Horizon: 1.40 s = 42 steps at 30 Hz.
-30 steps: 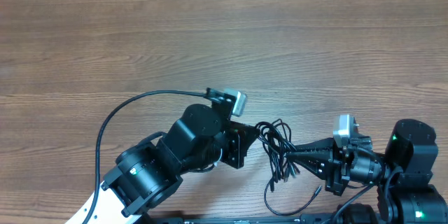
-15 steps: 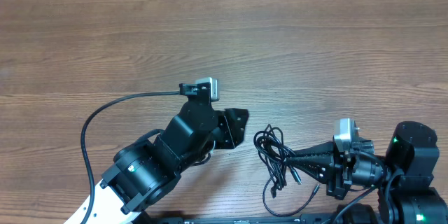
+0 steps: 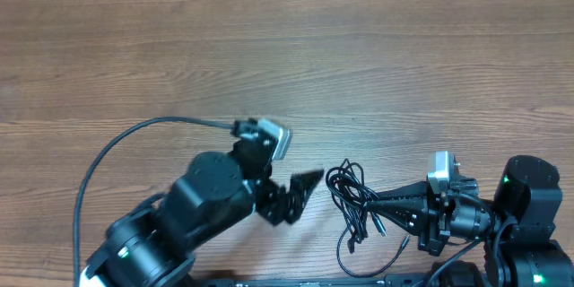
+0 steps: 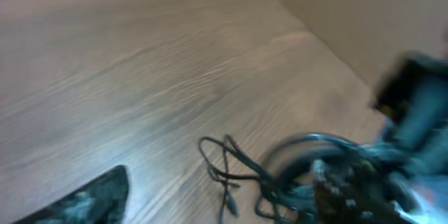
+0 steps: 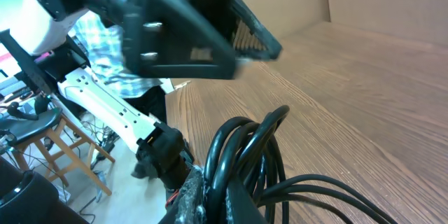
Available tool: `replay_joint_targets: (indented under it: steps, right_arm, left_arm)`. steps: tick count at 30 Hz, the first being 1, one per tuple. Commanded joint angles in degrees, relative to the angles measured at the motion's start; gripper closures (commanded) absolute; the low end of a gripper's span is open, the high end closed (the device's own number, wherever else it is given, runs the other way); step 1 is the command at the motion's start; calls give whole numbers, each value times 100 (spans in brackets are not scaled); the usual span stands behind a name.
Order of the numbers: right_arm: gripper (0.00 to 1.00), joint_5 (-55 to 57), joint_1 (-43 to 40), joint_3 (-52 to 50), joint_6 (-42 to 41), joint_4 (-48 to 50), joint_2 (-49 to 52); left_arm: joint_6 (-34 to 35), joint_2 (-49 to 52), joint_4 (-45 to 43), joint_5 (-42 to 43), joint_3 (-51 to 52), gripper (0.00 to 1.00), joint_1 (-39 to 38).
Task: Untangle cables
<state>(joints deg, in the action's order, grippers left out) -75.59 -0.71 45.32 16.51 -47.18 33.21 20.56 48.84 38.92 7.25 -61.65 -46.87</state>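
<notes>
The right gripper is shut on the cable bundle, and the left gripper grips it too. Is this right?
No. The overhead view shows the left gripper open, apart from the cable bundle. The right gripper is shut on it.

The table (image 3: pixel 377 63) is smooth, light wood with fine lines. The cables (image 5: pixel 231 147) above it are shiny black plastic.

Cables (image 4: pixel 241 175): a blur at lower centre of the left wrist view, plugs unreadable.
Left gripper (image 3: pixel 292 195): both fingers show in that view, cropped at lower left and lower right of centre.
Right gripper (image 3: pixel 371 203): tips buried under cable loops, bottom of right wrist view.
</notes>
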Motion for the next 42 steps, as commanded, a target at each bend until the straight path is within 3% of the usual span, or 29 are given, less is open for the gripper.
replay_joint_targets:
  steps: [1,4,9,19,28,36,42]
  right_arm:
    - [96,-68,2,61,2,17,-48]
    - [96,-173,2,61,2,35,-48]
    - [96,-391,2,61,2,81,-48]
    - [96,-811,2,61,4,260,-48]
    - [96,-1255,2,61,4,365,-48]
    - [96,-1434,2,61,2,509,-48]
    - [96,-1434,2,61,-20,546,-48]
  left_arm:
    - [-1327,-146,-55,1043,-35,11,2]
    - [-1711,-105,0,1698,-35,7,2]
    - [-1941,17,-13,2006,-33,0,2]
    - [-2782,66,-59,3324,-33,2,2]
    - [-2962,66,-44,3519,-33,2,2]
    - [-3504,63,-173,4487,-33,0,2]
    - [-3609,66,-166,4616,-33,0,2]
